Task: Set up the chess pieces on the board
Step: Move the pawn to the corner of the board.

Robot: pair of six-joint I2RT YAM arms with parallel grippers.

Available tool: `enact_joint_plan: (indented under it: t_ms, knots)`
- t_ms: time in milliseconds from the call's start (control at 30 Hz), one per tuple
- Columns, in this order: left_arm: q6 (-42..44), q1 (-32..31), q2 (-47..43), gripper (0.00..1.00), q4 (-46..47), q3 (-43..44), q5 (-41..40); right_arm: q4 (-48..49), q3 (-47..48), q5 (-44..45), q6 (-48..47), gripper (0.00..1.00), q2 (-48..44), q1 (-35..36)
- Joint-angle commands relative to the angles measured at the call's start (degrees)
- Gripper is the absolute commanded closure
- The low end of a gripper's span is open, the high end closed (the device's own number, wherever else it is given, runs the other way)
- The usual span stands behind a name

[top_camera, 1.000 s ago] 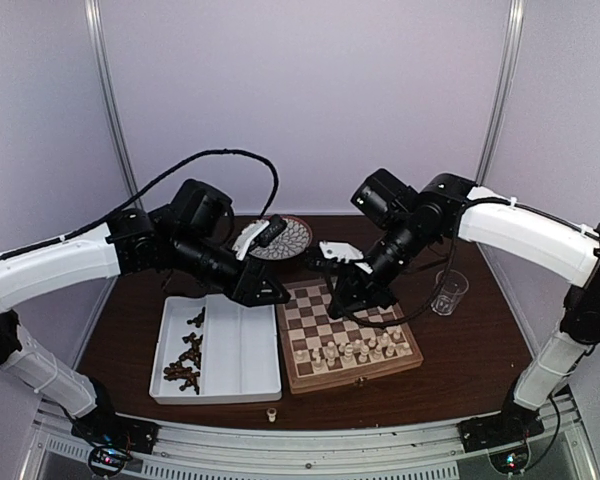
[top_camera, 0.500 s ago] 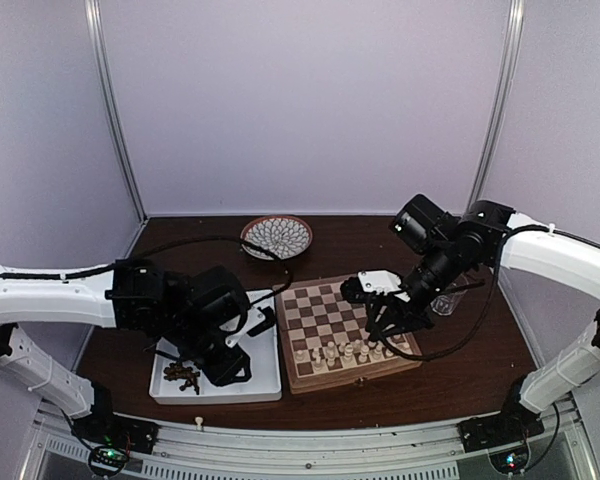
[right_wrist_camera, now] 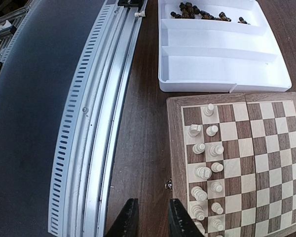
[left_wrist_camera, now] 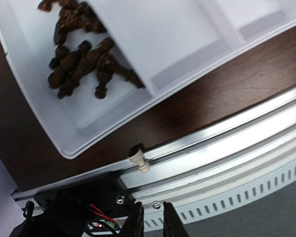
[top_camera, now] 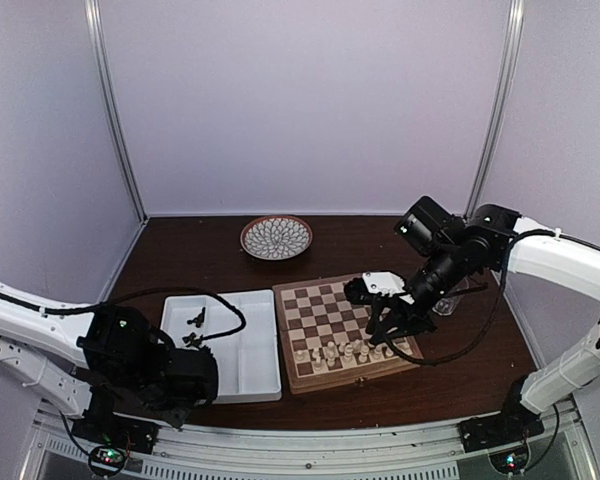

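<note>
Behind left arm (top_camera: 130,352), tray (top_camera: 252,350) front corner, brown pieces (top_camera: 193,321) partly hidden.

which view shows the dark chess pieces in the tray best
Left wrist: the dark pieces lie close and large in the white tray. Top view shows only a few; right wrist shows them tiny at its top edge.

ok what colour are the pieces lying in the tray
Dark brown pieces, heaped in one compartment of the white tray; clearest in the left wrist view.
</note>
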Motion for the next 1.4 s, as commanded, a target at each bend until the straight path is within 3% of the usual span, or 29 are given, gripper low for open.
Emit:
enact_joint_plan:
  t_ms: [0,167,567,1100,1367]
  knots:
    - [-14.7,0.0,-3.0,0.86,-8.6,-3.9,0.0,1.4,-0.8,-2.0,0.5,0.76,-2.1,0.2]
    - [-21.9,0.0,-5.2,0.91,-12.9,-9.9,0.2,1.6,-1.4,-2.1,0.5,0.76,-3.2,0.2]
    - [-9.6,2.0,4.0,0.92,2.9,-12.9,-1.8,1.7,-1.0,-2.3,1.0,0.76,-2.9,0.2]
    - [-0.2,6.9,8.8,0.92,11.0,-18.5,3.3,1.7,-1.6,-1.4,0.9,0.76,-1.8,0.2]
    - [6.9,6.9,15.8,0.93,15.6,-14.5,5.0,1.7,-1.7,-1.0,0.9,0.76,-1.3,0.2]
